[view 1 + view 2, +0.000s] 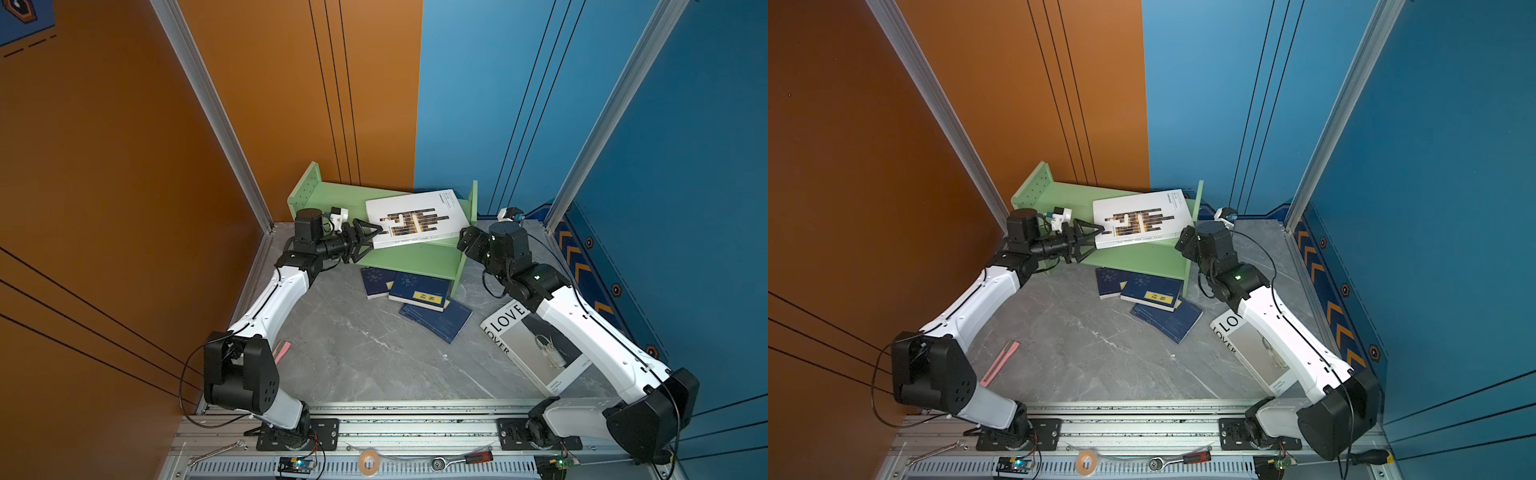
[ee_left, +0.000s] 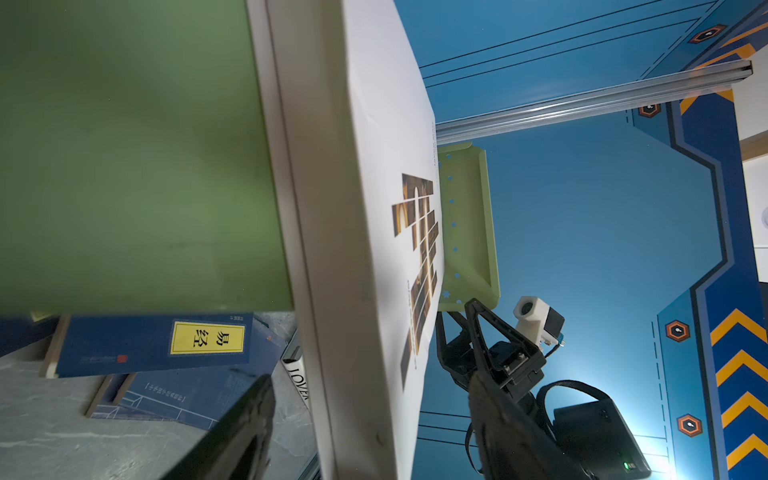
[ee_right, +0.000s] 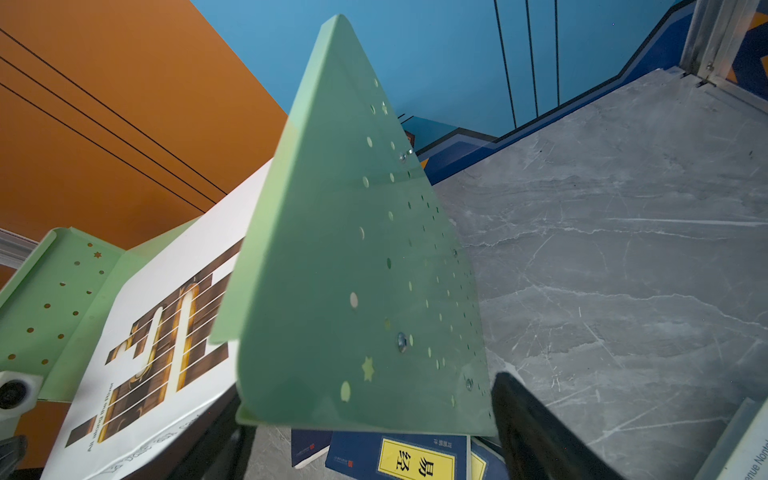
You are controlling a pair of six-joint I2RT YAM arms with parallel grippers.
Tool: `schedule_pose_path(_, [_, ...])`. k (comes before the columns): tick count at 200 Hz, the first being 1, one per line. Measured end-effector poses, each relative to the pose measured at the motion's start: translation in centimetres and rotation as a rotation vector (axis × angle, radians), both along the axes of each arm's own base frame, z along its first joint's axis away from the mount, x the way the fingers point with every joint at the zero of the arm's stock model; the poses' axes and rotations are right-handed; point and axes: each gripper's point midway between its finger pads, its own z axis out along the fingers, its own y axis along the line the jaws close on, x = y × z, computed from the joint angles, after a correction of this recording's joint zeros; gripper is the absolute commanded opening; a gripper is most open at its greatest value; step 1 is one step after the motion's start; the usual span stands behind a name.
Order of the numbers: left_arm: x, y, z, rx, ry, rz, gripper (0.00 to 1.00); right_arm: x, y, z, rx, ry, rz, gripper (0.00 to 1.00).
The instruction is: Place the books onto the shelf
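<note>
Book (image 1: pixel 415 218) rests on the shelf's (image 1: pixel 332 195) upper tier, short edge between the parted jaws of our left gripper (image 1: pixel 376 237), long axis running away; our right gripper (image 1: pixel 465 239) gapes astride the side panel (image 1: pixel 471 203).

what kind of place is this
Probably a robot test cell, not a home: left arm and right arm bolted to an aluminium rail, orange wall and blue wall closing it in, wrench and ratchet lying in front.
</note>
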Motion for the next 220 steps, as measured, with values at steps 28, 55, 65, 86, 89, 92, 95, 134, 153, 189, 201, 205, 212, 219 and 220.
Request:
schedule_pose_path(28, [-0.3, -0.8, 0.0, -0.014, -0.002, -0.015, 0.68, 0.0, 0.0, -0.1, 0.004, -0.001, -0.001, 0.89])
schedule_pose_path(55, [-0.5, -1.4, 0.2, -0.029, 0.001, -0.025, 0.63, 0.0, 0.0, -0.3, 0.002, 0.004, -0.002, 0.89])
schedule_pose_path(65, [-0.5, -1.5, 0.4, -0.032, -0.005, -0.027, 0.58, -0.1, 0.0, -0.3, 0.002, 0.004, -0.002, 0.89])
schedule_pose_path(86, [-0.4, -1.5, 0.5, -0.04, 0.0, -0.024, 0.49, -0.4, -0.2, -0.1, 0.006, -0.003, -0.002, 0.89])
schedule_pose_path(89, [-0.4, -1.5, 0.5, -0.041, 0.001, -0.024, 0.48, -0.4, -0.2, 0.0, 0.007, -0.006, -0.002, 0.89])
schedule_pose_path(92, [-0.4, -1.5, 0.6, -0.041, -0.003, -0.024, 0.46, -0.5, -0.2, 0.1, 0.008, -0.008, -0.002, 0.89])
schedule_pose_path(95, [-0.4, -1.5, 0.6, -0.043, 0.0, -0.023, 0.46, -0.5, -0.3, 0.2, 0.009, -0.009, -0.002, 0.89])
schedule_pose_path(134, [-0.3, -1.2, 0.8, -0.048, -0.009, -0.021, 0.32, -0.8, -0.4, 1.0, 0.021, -0.033, 0.0, 0.89])
schedule_pose_path(153, [-0.3, -0.7, 0.7, -0.048, -0.008, -0.025, 0.29, -0.8, -0.3, 1.0, 0.026, -0.035, 0.009, 0.9])
schedule_pose_path(189, [-0.3, 0.7, 1.2, -0.044, -0.031, -0.043, 0.28, -0.7, -0.3, 1.1, 0.032, -0.035, 0.019, 0.9])
schedule_pose_path(201, [-0.4, 1.2, 1.3, -0.042, -0.04, -0.055, 0.27, -0.6, -0.2, 1.2, 0.04, -0.038, 0.027, 0.9])
schedule_pose_path(205, [-0.4, 1.4, 1.3, -0.043, -0.041, -0.06, 0.27, -0.6, -0.2, 1.2, 0.041, -0.039, 0.028, 0.9])
schedule_pose_path(212, [-0.5, 1.8, 1.4, -0.045, -0.043, -0.067, 0.26, -0.6, -0.2, 1.3, 0.046, -0.042, 0.033, 0.9])
schedule_pose_path(219, [-0.5, 2.2, 1.4, -0.048, -0.044, -0.073, 0.26, -0.5, -0.1, 1.5, 0.05, -0.047, 0.041, 0.9])
schedule_pose_path(220, [-0.5, 2.2, 1.4, -0.049, -0.043, -0.073, 0.26, -0.5, 0.0, 1.5, 0.052, -0.048, 0.043, 0.9])
